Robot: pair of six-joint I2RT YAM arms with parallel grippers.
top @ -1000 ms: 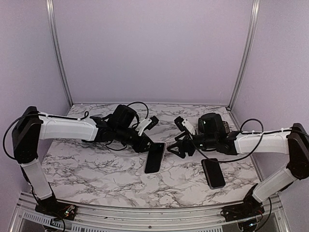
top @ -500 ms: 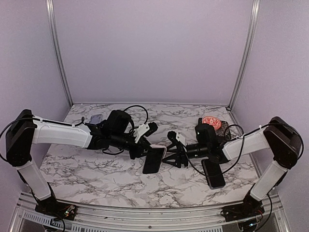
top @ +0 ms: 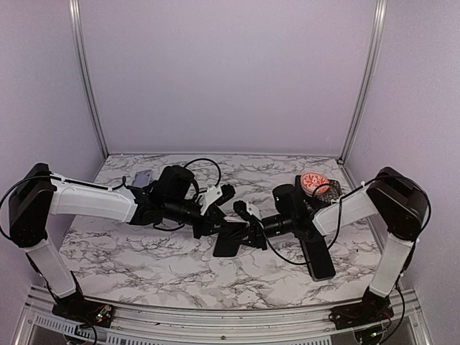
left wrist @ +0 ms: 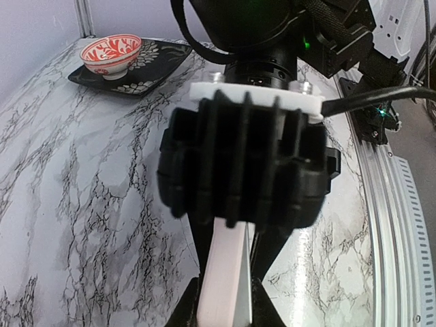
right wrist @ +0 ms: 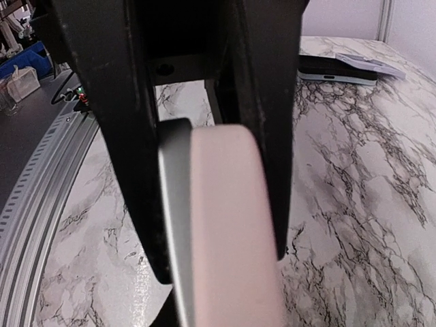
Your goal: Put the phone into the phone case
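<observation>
Desk (top: 144,251) first: phone (top: 226,246) sits at its middle. My left end effector (top: 215,228) grips 1 end; my right end effector (top: 248,236) is just closing on the other, so 2 grips will steady it for casing.

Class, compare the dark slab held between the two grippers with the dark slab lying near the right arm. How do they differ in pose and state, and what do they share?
The held slab is clamped by the left gripper as the right gripper closes on it at mid-table; the lying slab rests flat on the table, ungripped. The held slab shows a pale pink edge in the wrist views; the lying slab looks all dark. Both are phone-shaped rectangles.
</observation>
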